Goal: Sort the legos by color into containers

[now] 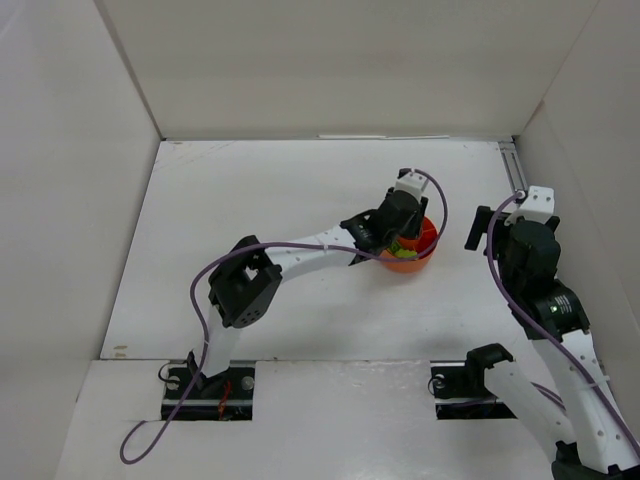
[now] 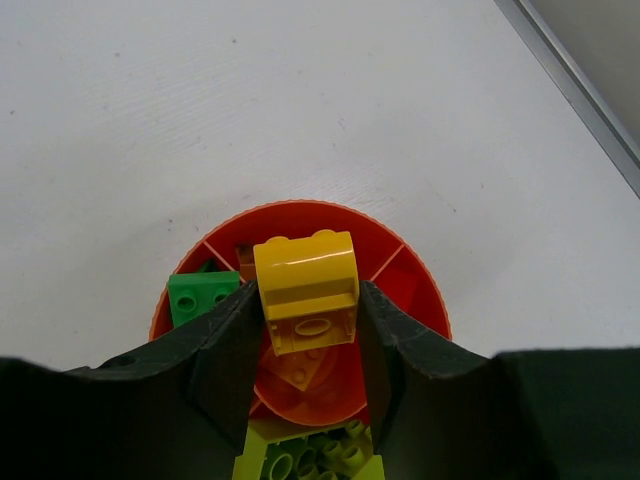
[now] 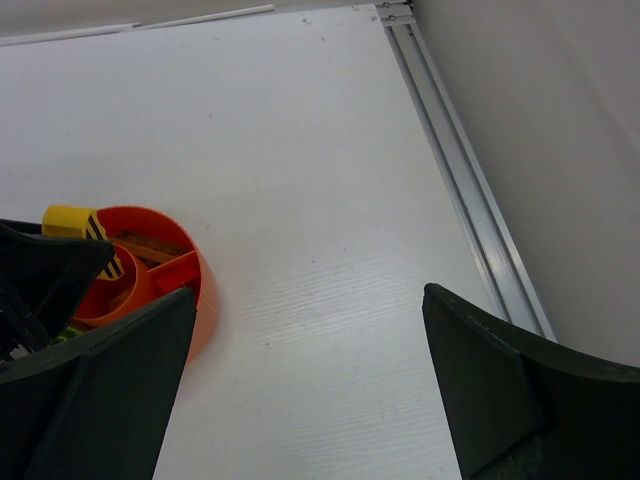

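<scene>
My left gripper (image 2: pixel 307 300) hangs over the orange-red bowl (image 2: pixel 300 208) and is opening around a yellow brick (image 2: pixel 305 285), which both fingers touch. Inside the bowl's compartments lie a green brick (image 2: pixel 200 295), lime bricks (image 2: pixel 310 455), a brown brick (image 2: pixel 245 262) and an orange brick (image 2: pixel 300 370) in the middle ring. From above, the left gripper (image 1: pixel 398 232) covers only the back left part of the bowl (image 1: pixel 428 250). To the bowl's right, my right gripper (image 3: pixel 305 330) stands open with nothing between its fingers. Its view catches the bowl (image 3: pixel 175 275) and the yellow brick (image 3: pixel 68 220) at the left.
A metal rail (image 3: pixel 470 200) runs along the table's right edge beside the white side wall. White walls enclose the table at the back and on both sides. The right arm (image 1: pixel 530 260) stands close to the right wall.
</scene>
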### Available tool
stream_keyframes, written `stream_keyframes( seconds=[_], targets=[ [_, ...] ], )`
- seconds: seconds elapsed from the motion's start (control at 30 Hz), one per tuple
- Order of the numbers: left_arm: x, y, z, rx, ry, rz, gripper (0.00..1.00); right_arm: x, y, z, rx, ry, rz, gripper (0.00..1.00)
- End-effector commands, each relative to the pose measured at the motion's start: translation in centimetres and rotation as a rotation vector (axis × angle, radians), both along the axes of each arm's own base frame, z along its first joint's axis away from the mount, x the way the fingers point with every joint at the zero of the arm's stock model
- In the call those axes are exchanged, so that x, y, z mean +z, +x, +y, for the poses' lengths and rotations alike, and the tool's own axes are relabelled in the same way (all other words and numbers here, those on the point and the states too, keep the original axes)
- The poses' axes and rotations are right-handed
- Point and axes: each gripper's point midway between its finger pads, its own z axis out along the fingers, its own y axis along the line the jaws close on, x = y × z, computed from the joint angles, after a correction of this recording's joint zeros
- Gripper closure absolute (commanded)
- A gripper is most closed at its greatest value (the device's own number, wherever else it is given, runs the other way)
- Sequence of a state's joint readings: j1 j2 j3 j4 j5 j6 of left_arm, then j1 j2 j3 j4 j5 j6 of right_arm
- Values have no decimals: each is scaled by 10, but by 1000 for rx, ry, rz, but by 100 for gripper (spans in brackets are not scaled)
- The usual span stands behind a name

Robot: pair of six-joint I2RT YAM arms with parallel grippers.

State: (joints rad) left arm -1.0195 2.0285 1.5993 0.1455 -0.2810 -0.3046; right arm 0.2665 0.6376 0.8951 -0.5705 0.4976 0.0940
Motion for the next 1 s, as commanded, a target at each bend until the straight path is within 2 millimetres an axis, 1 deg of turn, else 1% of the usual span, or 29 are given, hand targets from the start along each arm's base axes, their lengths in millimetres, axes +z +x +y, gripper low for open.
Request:
stream_keyframes(
  seconds=[0.0,0.03,0.07,0.1,0.13,0.17,0.2,0.23,0.3,0.37,0.4,0.43,0.5,0.53,0.57,0.6,0.63,0.67,0.7,0.77,0.8,0.87,0.9,0.93,0.97],
  targets=[
    [37,4,2,29,-76,-52,61,20,-1,-2,-10,14,-51,0],
    [32,3,3,33,-75,-39,58,20,-1,-2,-10,14,-51,0],
    [31,3,3,33,-75,-39,57,18,1,0,2,15,-41,0],
    [37,2,4,33,-83,-44,55,18,1,0,2,15,-41,0],
    [32,1,5,33,-74,-38,51,18,1,0,2,15,-41,0],
    [39,1,6,33,-85,-45,51,18,1,0,2,15,-41,0],
    [35,0,8,33,-78,-41,48,18,1,0,2,15,-41,0],
    [42,-1,8,33,-88,-47,48,18,1,0,2,15,-41,0],
    [49,-2,13,41,-94,-54,44,18,1,0,2,17,-50,0],
    [57,-4,17,41,-106,-61,42,18,1,0,2,17,-50,0],
    [58,-6,19,41,-106,-61,40,18,1,0,2,17,-50,0],
    [73,-7,22,41,-129,-74,40,18,1,0,2,17,-50,0],
    [81,-11,28,41,-139,-81,30,20,-1,0,2,19,-59,0],
    [90,-12,30,41,-154,-89,18,20,-1,0,2,19,-59,0],
    [104,-15,35,41,-175,-102,9,20,-1,-2,-7,17,-60,0],
    [110,-17,41,56,-189,-103,2,20,-1,-2,-7,17,-60,0],
    [114,-20,45,56,-191,-104,0,20,-1,-2,-7,17,-60,0],
    [133,-23,55,69,-220,-126,0,20,-1,-2,-7,17,-60,0],
    [132,-25,63,81,-210,-124,0,18,1,-1,-7,14,-51,0],
    [137,-30,78,111,-210,-116,0,18,1,-1,-7,14,-51,0],
    [152,-35,90,129,-241,-119,0,16,2,-1,-9,21,-44,0],
    [139,-31,117,196,-223,-74,0,16,2,-1,-9,21,-44,0],
    [148,-33,132,220,-253,-65,0,14,1,-1,-9,18,-35,0],
    [131,-28,149,240,-238,-24,0,14,1,-1,-9,18,-35,0],
    [119,-28,160,259,-236,18,0,14,5,3,4,32,-37,0]
  ],
)
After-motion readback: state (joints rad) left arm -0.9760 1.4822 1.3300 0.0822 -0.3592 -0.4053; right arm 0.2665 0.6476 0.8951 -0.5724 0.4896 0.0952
